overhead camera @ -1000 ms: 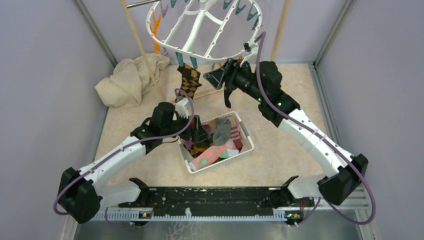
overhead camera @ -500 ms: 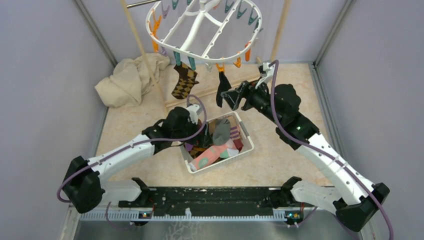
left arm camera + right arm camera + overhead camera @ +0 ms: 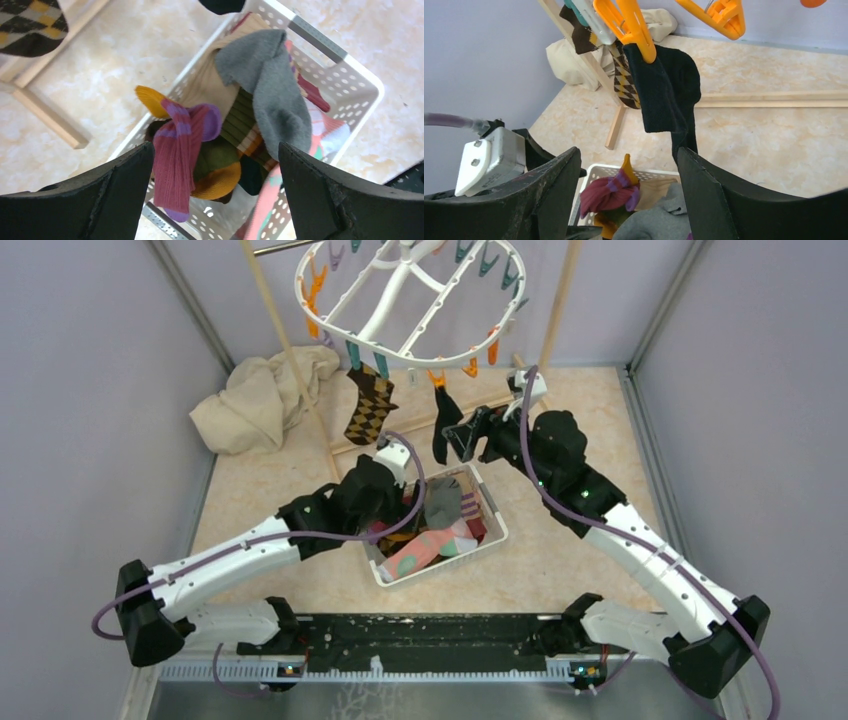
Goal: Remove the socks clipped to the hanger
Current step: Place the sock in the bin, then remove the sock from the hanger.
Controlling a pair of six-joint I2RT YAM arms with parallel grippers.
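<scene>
Hanger (image 3: 388, 300): white oval frame hanging at the far side of the table, with orange, teal and purple pegs along its rim.

Socks on hanger: two hang from the near rim. A brown-yellow argyle sock (image 3: 368, 405) hangs from a teal peg (image 3: 353, 353). To its right a black sock (image 3: 664, 90) is pinched at its top edge by an orange peg (image 3: 631, 22) and hangs straight down.

Socks off hanger: a pile lies in the white mesh basket (image 3: 445, 560) at the table's centre. It includes a maroon sock (image 3: 177, 150) with purple bands, a grey sock (image 3: 272, 85) draped across the top, and a pink sock (image 3: 420, 550).

Left gripper (image 3: 215, 150): jaws spread wide above the basket, nothing between them. The maroon sock lies directly below.

Right gripper (image 3: 629, 152): raised beside the hanger's near rim and aimed at the black sock. The jaws stand apart and hold nothing; the sock hangs just ahead of the fingertips, and contact cannot be confirmed.

Other items: a beige cloth (image 3: 255, 400) is bunched at the far left, and a wooden pole (image 3: 285, 350) leans past the hanger.
</scene>
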